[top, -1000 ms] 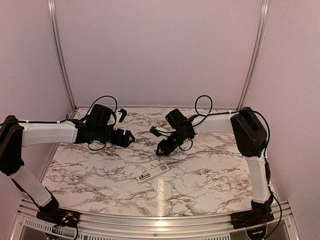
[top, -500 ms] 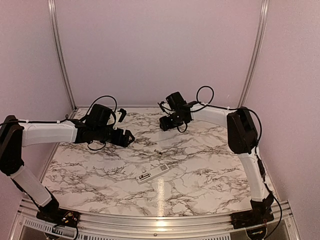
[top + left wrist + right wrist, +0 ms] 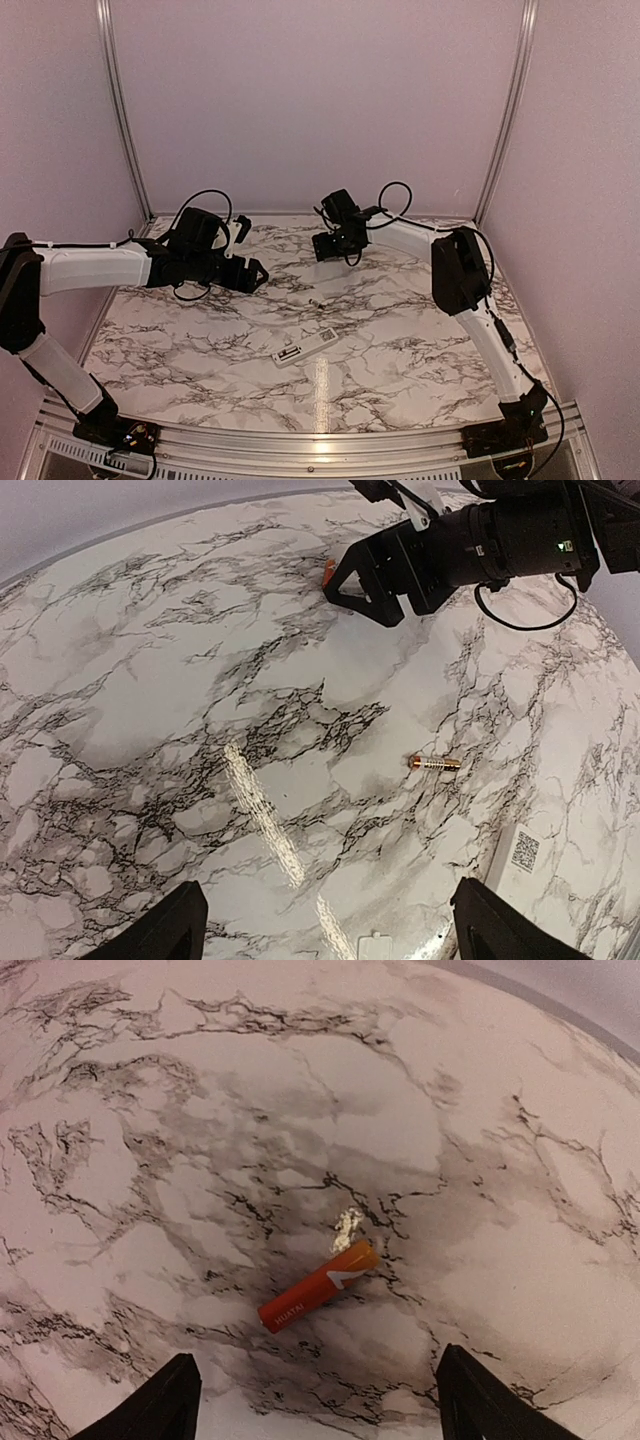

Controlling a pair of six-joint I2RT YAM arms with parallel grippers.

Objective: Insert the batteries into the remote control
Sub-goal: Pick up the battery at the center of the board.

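Note:
The white remote control [image 3: 305, 347] lies near the table's middle, a dark slot on its upper face; its edge [image 3: 524, 855] shows in the left wrist view. One dark, copper-tipped battery [image 3: 318, 301] [image 3: 434, 764] lies loose just behind it. A reddish-orange battery [image 3: 320, 1286] [image 3: 328, 572] lies at the back. My right gripper [image 3: 322, 247] [image 3: 315, 1400] [image 3: 372, 583] hovers open over it, not touching. The left gripper [image 3: 257, 275] [image 3: 325, 930] is open and empty, left of the dark battery.
A small white cover plate [image 3: 375, 945] lies on the marble next to the remote. The back wall and metal corner posts [image 3: 497, 140] stand close behind the right gripper. Black cables loop off both wrists.
My right arm has swung from the table's middle to the back, over the orange battery, its jaws opening wider. The dark battery now shows where that gripper stood. The left arm has barely moved.

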